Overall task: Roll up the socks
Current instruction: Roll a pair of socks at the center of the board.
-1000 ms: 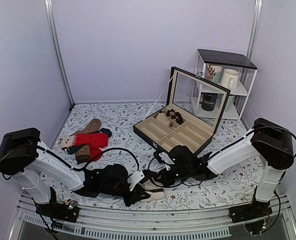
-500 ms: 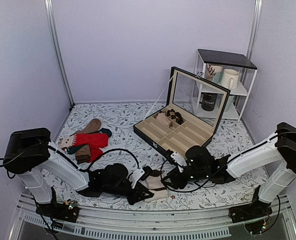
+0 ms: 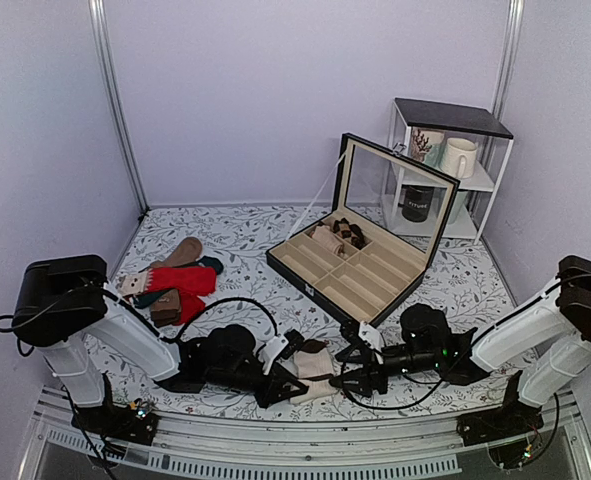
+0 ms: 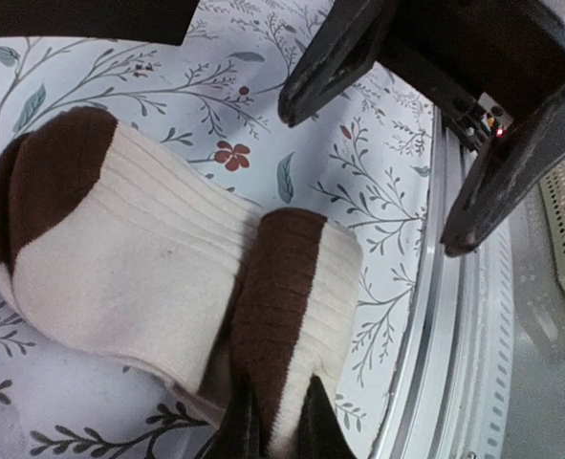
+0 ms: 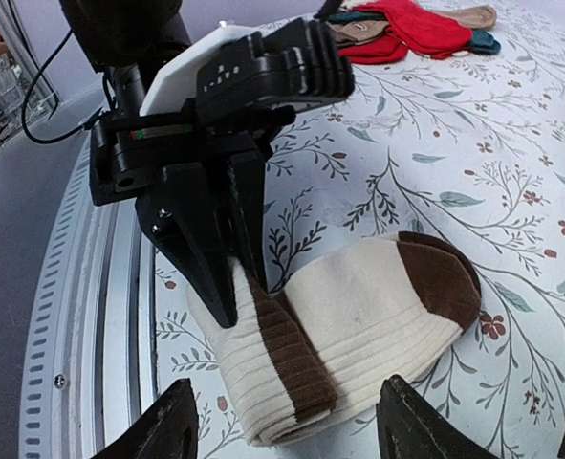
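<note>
Socks [image 5: 358,320] are lying folded at the near edge of the table [image 3: 225,240].
Left gripper [image 4: 274,435] is pinching the brown-banded fold tight (the dark toe is at the other end), while right gripper [image 5: 292,426] is hovering just beside the bundle with fingers spread wide, grasping nothing. Red socks [image 3: 180,280] are lying well apart at far left, and a box [image 3: 315,292] is standing open behind.

the left pincer [image 5: 242,301] covers one end of the socks [image 5: 358,316].
</note>
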Controlling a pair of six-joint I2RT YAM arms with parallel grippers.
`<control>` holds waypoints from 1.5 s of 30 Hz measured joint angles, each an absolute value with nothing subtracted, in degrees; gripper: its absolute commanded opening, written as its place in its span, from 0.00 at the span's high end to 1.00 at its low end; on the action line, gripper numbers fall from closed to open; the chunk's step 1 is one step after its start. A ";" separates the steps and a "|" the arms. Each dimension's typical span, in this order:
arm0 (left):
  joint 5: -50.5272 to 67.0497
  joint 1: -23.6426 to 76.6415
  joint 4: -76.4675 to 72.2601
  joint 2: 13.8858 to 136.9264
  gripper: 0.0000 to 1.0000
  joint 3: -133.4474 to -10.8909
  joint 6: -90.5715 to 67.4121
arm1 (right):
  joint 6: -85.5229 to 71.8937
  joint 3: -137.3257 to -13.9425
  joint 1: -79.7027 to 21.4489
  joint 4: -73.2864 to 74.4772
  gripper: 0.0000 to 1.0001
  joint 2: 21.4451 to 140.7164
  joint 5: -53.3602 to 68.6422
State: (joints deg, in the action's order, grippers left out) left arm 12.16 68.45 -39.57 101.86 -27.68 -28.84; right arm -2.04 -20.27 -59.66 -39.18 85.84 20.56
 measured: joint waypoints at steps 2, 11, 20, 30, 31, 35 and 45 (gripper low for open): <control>12.32 68.34 -39.79 101.95 1.00 -27.62 -28.97 | -0.47 -20.27 -59.72 -41.15 0.34 87.50 21.26; 12.80 68.12 -39.83 102.00 1.00 -27.57 -28.99 | 3.97 -22.11 -60.16 -45.91 0.34 95.74 23.03; 13.17 67.96 -39.97 102.10 1.00 -27.53 -28.97 | 4.14 -23.70 -63.24 -47.40 0.37 99.46 23.07; 13.78 67.70 -40.49 102.35 1.00 -27.49 -28.84 | 3.01 -24.03 -63.53 -46.96 0.60 100.49 21.02; 13.80 67.68 -40.58 102.37 1.00 -27.49 -28.75 | 2.42 -24.10 -63.53 -46.70 0.62 100.53 20.82; 14.04 67.53 -40.62 102.43 1.00 -27.59 -28.62 | 1.39 -24.95 -63.55 -45.69 0.58 101.14 20.73; 15.11 67.07 -41.30 103.13 0.97 -27.77 -28.49 | -2.46 -25.10 -63.72 -45.60 0.87 101.80 21.15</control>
State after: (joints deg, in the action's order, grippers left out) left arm 15.11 67.07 -41.30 103.13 -27.77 -28.49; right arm -2.46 -25.10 -63.72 -45.60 101.80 21.15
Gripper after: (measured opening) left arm 0.056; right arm 0.216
